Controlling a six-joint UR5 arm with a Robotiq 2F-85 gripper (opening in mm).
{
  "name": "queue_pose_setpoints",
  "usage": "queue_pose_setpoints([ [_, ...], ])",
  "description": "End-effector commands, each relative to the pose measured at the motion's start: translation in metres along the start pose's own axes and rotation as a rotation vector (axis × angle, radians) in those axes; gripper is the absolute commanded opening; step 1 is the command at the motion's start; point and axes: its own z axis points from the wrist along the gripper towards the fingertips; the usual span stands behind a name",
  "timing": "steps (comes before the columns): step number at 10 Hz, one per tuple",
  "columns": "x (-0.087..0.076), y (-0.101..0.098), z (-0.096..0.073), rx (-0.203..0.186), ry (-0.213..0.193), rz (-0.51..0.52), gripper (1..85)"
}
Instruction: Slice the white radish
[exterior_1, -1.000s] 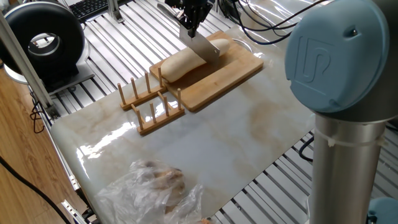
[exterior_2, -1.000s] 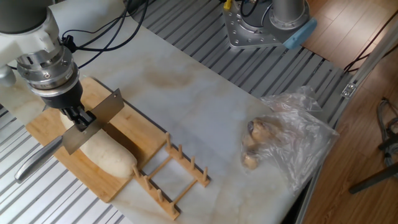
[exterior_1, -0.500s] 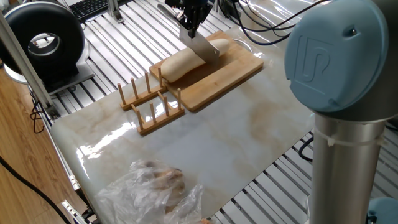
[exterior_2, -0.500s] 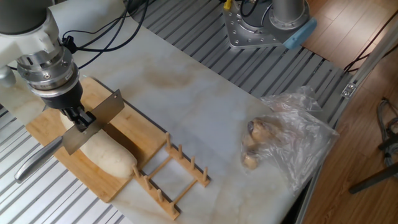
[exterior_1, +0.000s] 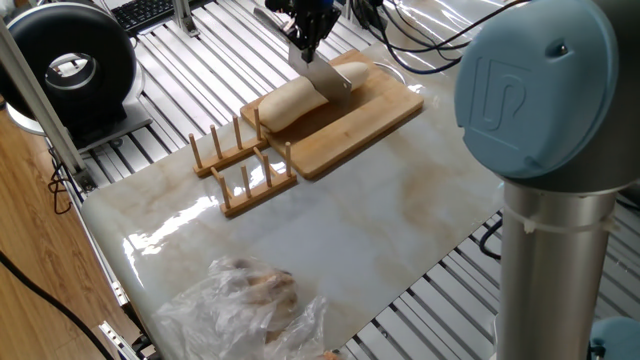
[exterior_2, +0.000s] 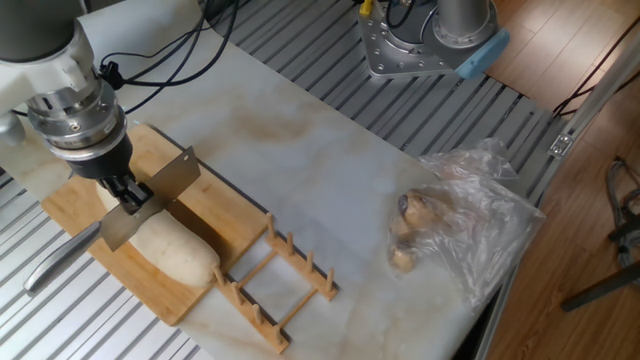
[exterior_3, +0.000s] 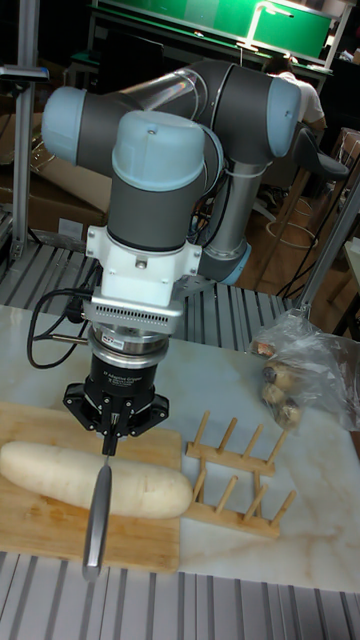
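The white radish (exterior_1: 290, 101) (exterior_2: 176, 251) (exterior_3: 50, 473) lies lengthwise on the wooden board (exterior_1: 382, 116) (exterior_2: 217, 213) (exterior_3: 135, 547). My gripper (exterior_1: 307, 38) (exterior_2: 129, 192) (exterior_3: 108, 433) hangs over the radish's middle and is shut on a knife (exterior_1: 326, 76) (exterior_2: 152, 196) (exterior_3: 97, 510). The flat steel blade stands crosswise over the radish, its lower edge at the radish's top. Whether the blade has entered the root or the root is in one piece cannot be told. The knife's grey handle (exterior_2: 58, 257) sticks out past the board's edge.
A wooden peg rack (exterior_1: 245, 165) (exterior_2: 278, 290) (exterior_3: 233, 478) stands beside the board's end. A clear plastic bag (exterior_1: 250, 300) (exterior_2: 455, 225) (exterior_3: 300, 375) with brownish contents lies farther along the marble top. The arm's base (exterior_2: 425, 40) is at the table's edge.
The gripper and knife have shifted only very slightly. Radish, board, rack and bag have not moved.
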Motion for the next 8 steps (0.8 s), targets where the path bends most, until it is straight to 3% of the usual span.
queue_pose_setpoints([
  [1,-0.0023,-0.0015,-0.0009,0.005,-0.004,0.018,1.3],
  [5,-0.0015,-0.0032,-0.0093,0.053,0.019,0.04,1.3],
  [8,-0.004,0.0011,-0.0034,0.069,0.032,0.052,1.3],
])
